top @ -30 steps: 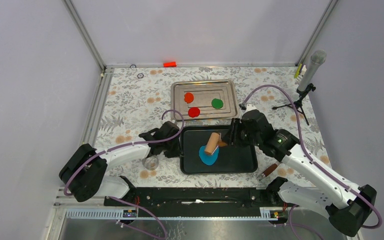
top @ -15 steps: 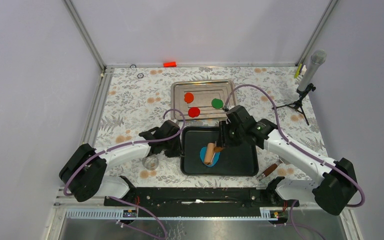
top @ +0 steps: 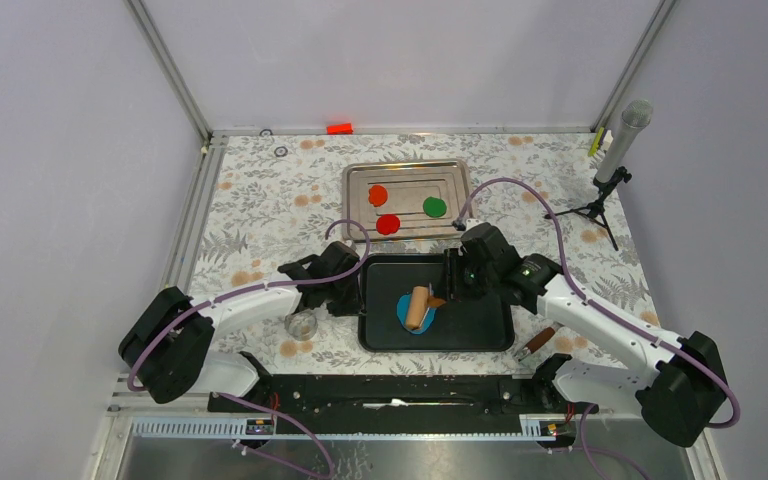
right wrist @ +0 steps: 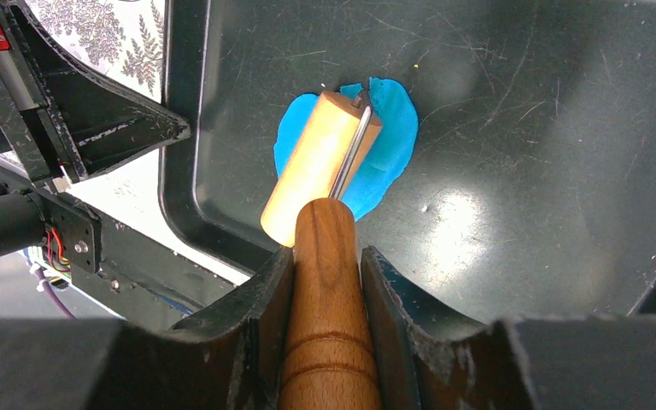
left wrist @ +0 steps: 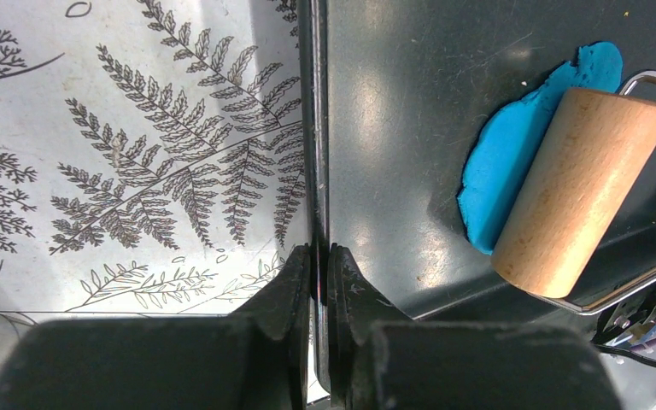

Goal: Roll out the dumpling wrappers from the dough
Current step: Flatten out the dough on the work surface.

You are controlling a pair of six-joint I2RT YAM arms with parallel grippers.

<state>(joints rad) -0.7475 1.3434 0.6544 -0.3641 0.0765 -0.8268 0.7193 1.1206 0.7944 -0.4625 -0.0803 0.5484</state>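
Observation:
The blue dough (top: pixel 406 312) (left wrist: pixel 512 162) (right wrist: pixel 384 154) lies as a flat irregular sheet in the black tray (top: pixel 480 320). A wooden roller (top: pixel 419 307) (left wrist: pixel 581 196) (right wrist: pixel 316 166) rests across it. My right gripper (top: pixel 452 285) (right wrist: pixel 326 265) is shut on the roller's wooden handle (right wrist: pixel 329 290). My left gripper (top: pixel 352 297) (left wrist: pixel 318 265) is shut on the tray's left rim (left wrist: pixel 318 128). Red, orange and green dumpling wrappers (top: pixel 388 223) (top: pixel 377 194) (top: pixel 434 207) lie on the silver tray (top: pixel 355 210) behind.
A small clear cup (top: pixel 302 324) stands left of the black tray. A brown-handled tool (top: pixel 538 341) lies to the tray's right. A microphone on a tripod (top: pixel 615 150) stands at the back right. An orange block (top: pixel 339 128) sits at the back edge.
My right arm has pulled the roller toward the near side over the dough, then nudged slightly right. The left arm has not moved.

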